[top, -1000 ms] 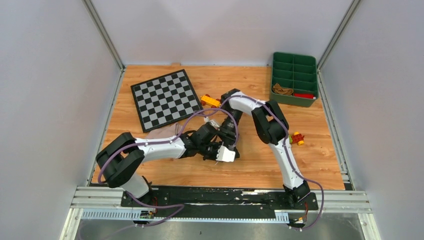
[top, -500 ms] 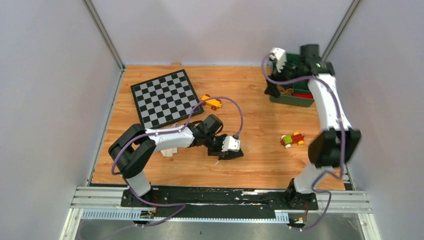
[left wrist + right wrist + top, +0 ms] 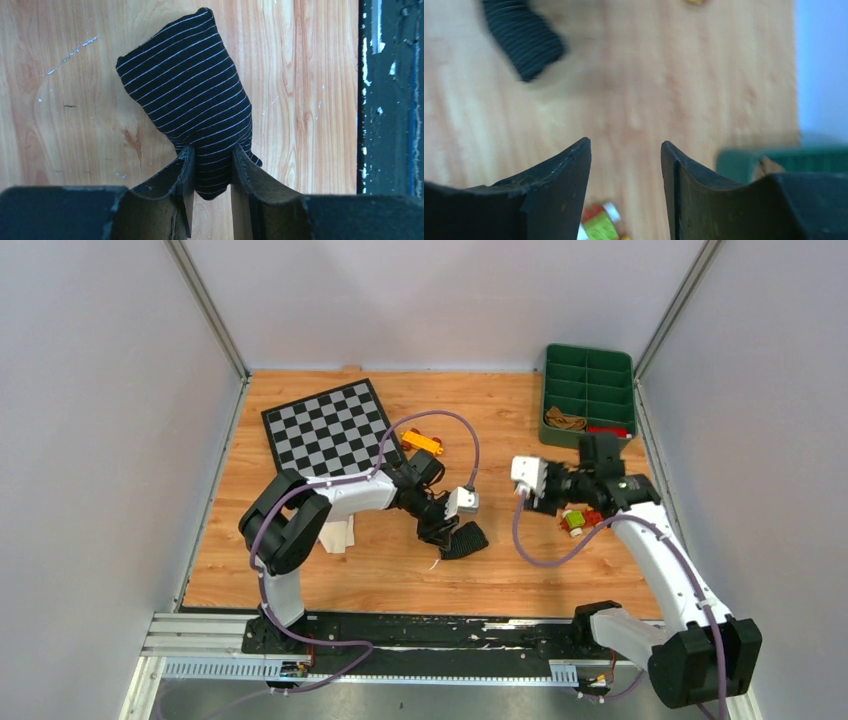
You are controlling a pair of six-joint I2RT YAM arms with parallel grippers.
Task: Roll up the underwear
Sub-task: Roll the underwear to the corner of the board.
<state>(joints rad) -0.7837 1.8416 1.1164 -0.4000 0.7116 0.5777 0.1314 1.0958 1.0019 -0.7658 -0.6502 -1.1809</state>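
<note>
**Black roll in the pinch: release without unrolling**

Pinched with the left gripper (image 3: pixel 210 156) on one end of the black underwear (image 3: pixel 185 85), rolled and lying on the table (image 3: pixel 65 100). Press the roll flat to the wood, then loosen slowly so no layer springs open. Spread and empty at the right gripper (image 3: pixel 625 150), well apart, above the toy blocks (image 3: pixel 583 518).

Rolled underwear (image 3: pixel 464 540) centre — mat (image 3: pixel 330 438) behind left, bin (image 3: pixel 590 349) far right.

wooden table (image 3: pixel 500 575) | checkerboard mat (image 3: pixel 330 437) | black underwear (image 3: pixel 466 540) | pale underwear (image 3: pixel 338 535) | orange toy (image 3: pixel 421 441) | toy blocks (image 3: pixel 577 521) | green tray (image 3: pixel 590 348)
</note>
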